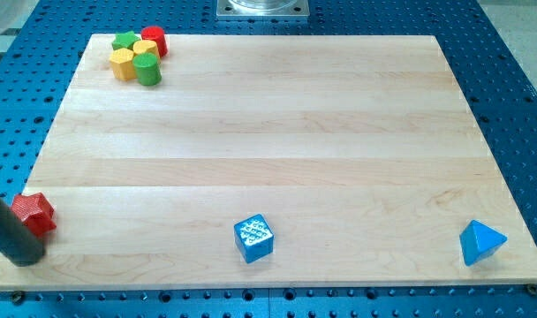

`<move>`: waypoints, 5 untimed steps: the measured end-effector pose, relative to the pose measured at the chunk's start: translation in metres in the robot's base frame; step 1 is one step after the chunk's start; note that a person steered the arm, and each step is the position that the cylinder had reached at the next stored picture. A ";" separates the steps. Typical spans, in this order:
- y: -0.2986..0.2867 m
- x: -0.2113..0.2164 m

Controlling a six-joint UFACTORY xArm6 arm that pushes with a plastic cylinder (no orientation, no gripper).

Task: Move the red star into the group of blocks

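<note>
Rod end first: in the camera view my tip point(26, 259) sits at the view's bottom left corner of the wooden board point(268, 159), touching or just beside the lower left side of the red star point(34, 213). The arm carries no pincer, only this dark rod, so it holds nothing and merely presses against the star. The star lies at the board's left edge, well apart from the group at the view's top left. That group is tightly packed: a green star point(124, 41), a red cylinder point(155, 41), a yellow heart point(144, 48), a yellow hexagon point(121, 64) and a green cylinder point(147, 69), touching one another. A blue cube point(253, 238) rests near the bottom edge, and a blue triangular block point(480, 243) lies at the bottom right. No container shows anywhere on the board.
</note>
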State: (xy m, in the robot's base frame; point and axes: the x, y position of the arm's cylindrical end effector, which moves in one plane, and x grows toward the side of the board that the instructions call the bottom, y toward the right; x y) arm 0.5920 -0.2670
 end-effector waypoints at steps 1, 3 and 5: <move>-0.024 0.010; 0.059 -0.150; 0.077 -0.103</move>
State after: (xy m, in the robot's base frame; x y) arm 0.4887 -0.1905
